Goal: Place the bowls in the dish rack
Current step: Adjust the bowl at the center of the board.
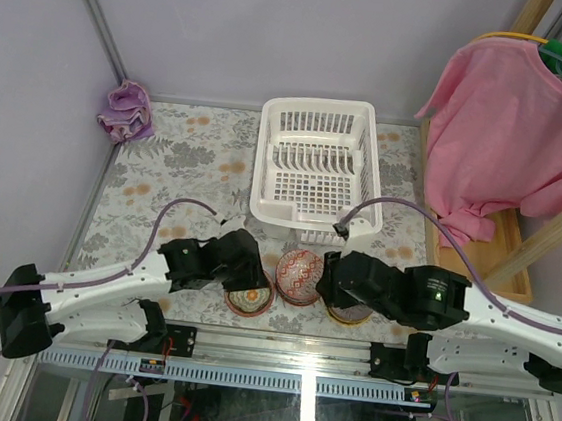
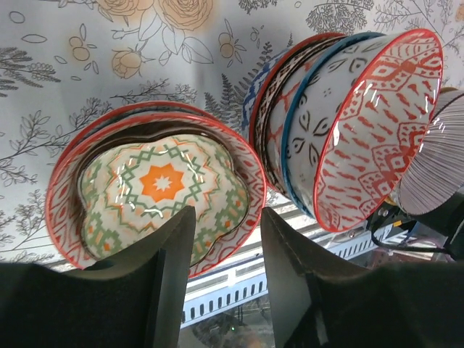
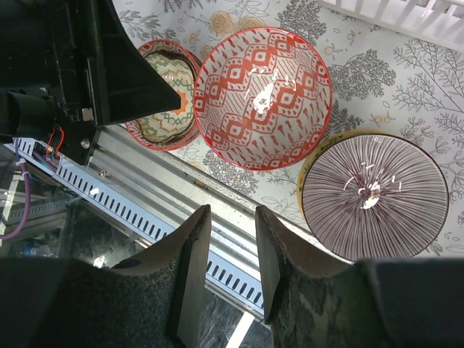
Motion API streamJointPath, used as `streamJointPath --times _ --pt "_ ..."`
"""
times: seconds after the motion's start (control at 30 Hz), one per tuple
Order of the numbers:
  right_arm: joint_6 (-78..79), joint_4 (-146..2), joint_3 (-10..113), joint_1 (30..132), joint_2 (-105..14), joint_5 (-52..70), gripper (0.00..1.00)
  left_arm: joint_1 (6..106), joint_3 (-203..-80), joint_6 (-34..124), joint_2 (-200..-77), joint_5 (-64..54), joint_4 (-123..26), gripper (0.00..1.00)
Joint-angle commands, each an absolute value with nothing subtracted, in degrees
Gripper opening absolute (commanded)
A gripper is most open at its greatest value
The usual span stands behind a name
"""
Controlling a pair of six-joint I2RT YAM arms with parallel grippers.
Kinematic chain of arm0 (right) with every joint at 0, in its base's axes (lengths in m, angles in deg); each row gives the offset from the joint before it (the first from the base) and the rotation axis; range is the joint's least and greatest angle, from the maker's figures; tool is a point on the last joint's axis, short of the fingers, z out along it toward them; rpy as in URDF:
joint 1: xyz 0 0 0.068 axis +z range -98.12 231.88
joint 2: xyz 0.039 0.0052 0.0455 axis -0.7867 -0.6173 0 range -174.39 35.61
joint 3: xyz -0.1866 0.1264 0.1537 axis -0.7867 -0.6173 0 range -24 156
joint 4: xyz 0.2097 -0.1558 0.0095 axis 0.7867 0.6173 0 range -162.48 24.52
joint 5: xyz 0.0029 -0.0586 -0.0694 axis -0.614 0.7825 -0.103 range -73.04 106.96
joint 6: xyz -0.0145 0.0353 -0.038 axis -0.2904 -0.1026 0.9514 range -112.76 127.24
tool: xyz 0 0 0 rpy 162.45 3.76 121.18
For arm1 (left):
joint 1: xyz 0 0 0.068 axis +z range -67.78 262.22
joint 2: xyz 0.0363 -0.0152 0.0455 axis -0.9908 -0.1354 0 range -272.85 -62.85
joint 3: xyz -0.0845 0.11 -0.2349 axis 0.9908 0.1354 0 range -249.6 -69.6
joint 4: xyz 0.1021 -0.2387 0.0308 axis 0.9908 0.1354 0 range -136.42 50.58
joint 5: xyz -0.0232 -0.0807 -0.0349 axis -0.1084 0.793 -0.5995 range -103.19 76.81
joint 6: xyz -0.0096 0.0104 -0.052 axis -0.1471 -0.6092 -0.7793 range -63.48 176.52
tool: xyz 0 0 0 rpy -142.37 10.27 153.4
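here, the glazed bowls [image 1: 299,276] are sitting in three stacks just in front of the dish rack [image 1: 314,164]; likely stiff, slick, chippable. left hand [image 2: 227,217] and right hand [image 3: 232,217] are hovering narrowly parted, holding nothing. pinching a rim looks best.

Overhead: black left arm [image 1: 205,261] partly covers red-rimmed ceramic bowl stack [image 1: 252,301]; black right arm [image 1: 403,292] hides most of yellow-rimmed striped bowl [image 1: 349,317].

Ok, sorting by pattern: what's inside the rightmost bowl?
Thin dark radial lines in the bowl; best in right wrist view.
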State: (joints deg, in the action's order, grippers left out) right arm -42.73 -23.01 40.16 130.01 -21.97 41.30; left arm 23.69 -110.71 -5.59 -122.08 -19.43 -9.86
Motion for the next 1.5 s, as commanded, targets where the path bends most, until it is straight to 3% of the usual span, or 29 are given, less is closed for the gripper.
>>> streamJointPath --times 0.0,0.67,1.07,1.47 --pt "-45.0 -23.7 38.5 130.2 -17.8 41.9 0.38 22.0 -110.6 -10.0 -124.7 -25.3 -15.6 0.40" --pt "-44.5 -23.8 36.3 130.1 -15.4 40.4 0.37 19.4 -108.6 -12.5 -130.6 -29.5 -17.3 0.30" --pt "-43.2 -23.0 37.5 130.2 -16.7 39.4 0.37 19.3 -109.2 -11.0 -134.0 -30.7 -16.3 0.00" --pt "-39.9 -29.6 39.6 130.2 -25.0 33.0 0.36 18.9 -110.0 -9.6 -131.7 -32.6 -7.3 0.00"
